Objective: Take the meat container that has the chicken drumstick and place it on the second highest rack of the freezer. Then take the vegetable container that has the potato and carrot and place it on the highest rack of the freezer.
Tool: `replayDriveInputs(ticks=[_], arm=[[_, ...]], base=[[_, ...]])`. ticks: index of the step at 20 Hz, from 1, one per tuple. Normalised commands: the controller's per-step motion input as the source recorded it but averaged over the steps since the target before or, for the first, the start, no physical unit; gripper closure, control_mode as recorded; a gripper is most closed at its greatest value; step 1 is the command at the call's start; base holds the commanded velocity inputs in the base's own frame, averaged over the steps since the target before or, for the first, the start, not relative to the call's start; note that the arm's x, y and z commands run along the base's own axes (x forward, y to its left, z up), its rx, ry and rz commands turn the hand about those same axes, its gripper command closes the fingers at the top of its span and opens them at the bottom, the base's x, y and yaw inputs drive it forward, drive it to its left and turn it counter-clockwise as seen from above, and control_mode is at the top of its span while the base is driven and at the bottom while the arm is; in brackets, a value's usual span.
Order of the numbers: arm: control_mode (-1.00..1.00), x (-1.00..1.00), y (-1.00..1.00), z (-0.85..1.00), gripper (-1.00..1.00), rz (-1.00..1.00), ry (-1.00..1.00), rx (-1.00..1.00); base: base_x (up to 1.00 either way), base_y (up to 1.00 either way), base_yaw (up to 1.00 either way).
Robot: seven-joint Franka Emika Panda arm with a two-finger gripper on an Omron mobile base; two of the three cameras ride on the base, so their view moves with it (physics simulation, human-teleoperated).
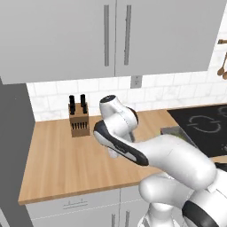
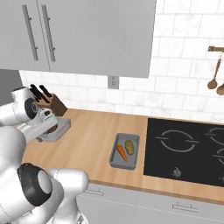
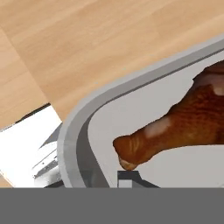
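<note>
The meat container (image 3: 74, 131) is a grey tray holding a brown chicken drumstick (image 3: 183, 122). My gripper (image 3: 125, 178) is shut on the tray's rim, with one dark fingertip (image 3: 127, 176) inside the wall. In the right base view the tray (image 2: 60, 128) hangs just above the wooden counter at the left, held by my gripper (image 2: 46, 127) and partly hidden by the arm. The vegetable container (image 2: 124, 152) lies near the stove with the carrot (image 2: 121, 152) and the potato (image 2: 130, 145) in it. The freezer's racks are out of view.
A knife block (image 2: 51, 102) stands by the tiled wall behind the held tray. The black cooktop (image 2: 188, 151) fills the counter's right end. Grey wall cabinets (image 1: 115, 35) hang overhead. A tall grey panel (image 1: 13, 146) borders the counter's left end.
</note>
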Motion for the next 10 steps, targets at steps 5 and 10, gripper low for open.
replayDriveInputs(ticks=[5,10], arm=[[-1.00,-0.72,-0.98,0.56,1.00,0.00,-0.31,0.00],[-1.00,-0.56,-0.88,0.83,1.00,0.00,-0.21,0.02]], base=[[0.00,0.00,0.00],[0.00,0.00,0.00]])
